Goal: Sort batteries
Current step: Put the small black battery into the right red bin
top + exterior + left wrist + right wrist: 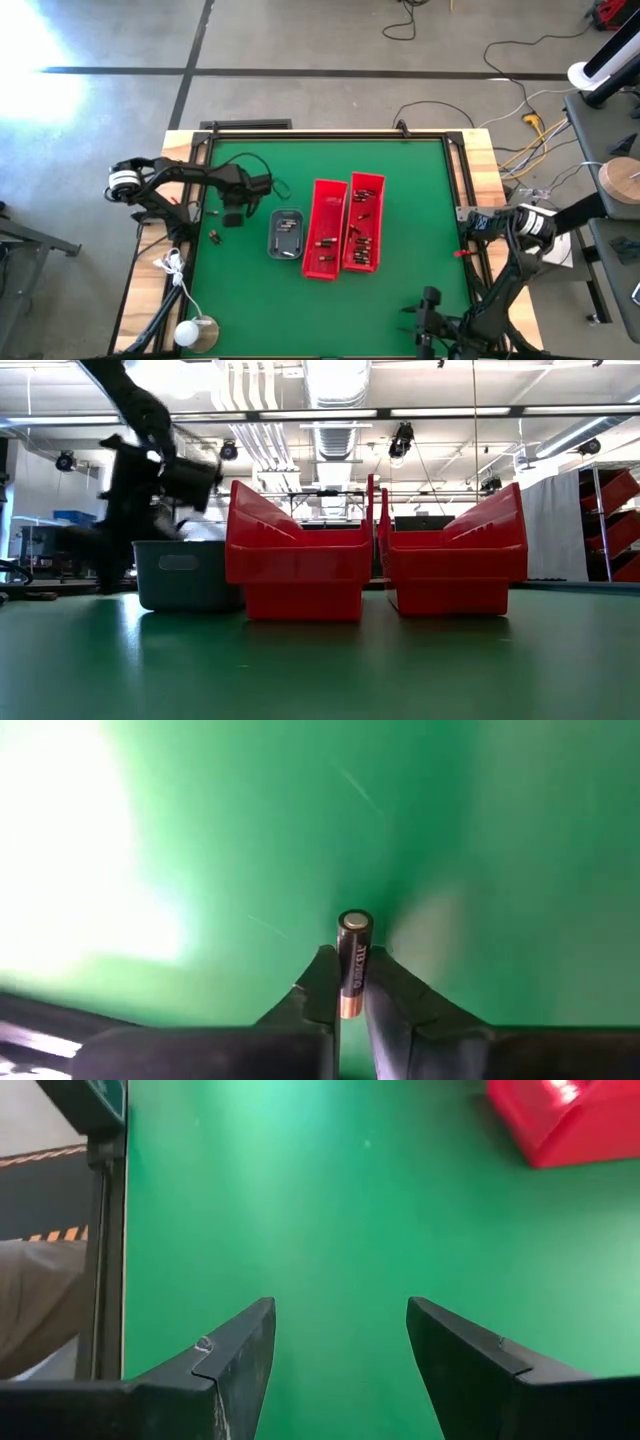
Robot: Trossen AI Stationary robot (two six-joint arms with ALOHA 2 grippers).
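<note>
A small dark battery (352, 955) with a silvery end and a copper end sits between the fingers of my left gripper (347, 970), which is shut on it over the green mat left of the grey tray (286, 233). A few loose batteries (213, 237) lie on the mat near the left edge. More batteries lie in the tray and in the two long red bins (325, 228) (363, 222). My right gripper (340, 1350) hangs open over bare mat at the near right, with nothing between its fingers. My left gripper pinches the battery between its two fingers at the copper-end half (348, 1000). The fingers (320, 982) come steeply from above. The battery lies along them, its silvery end (355, 921) sticking out past the tips. Whether that end touches the mat I cannot tell.
The grey tray and the two red bins stand side by side in the middle of the mat (420, 190). A black frame (330, 135) borders the mat. Cables and a white round object (197, 332) lie at the near left corner. Bare green mat lies right of the bins.
</note>
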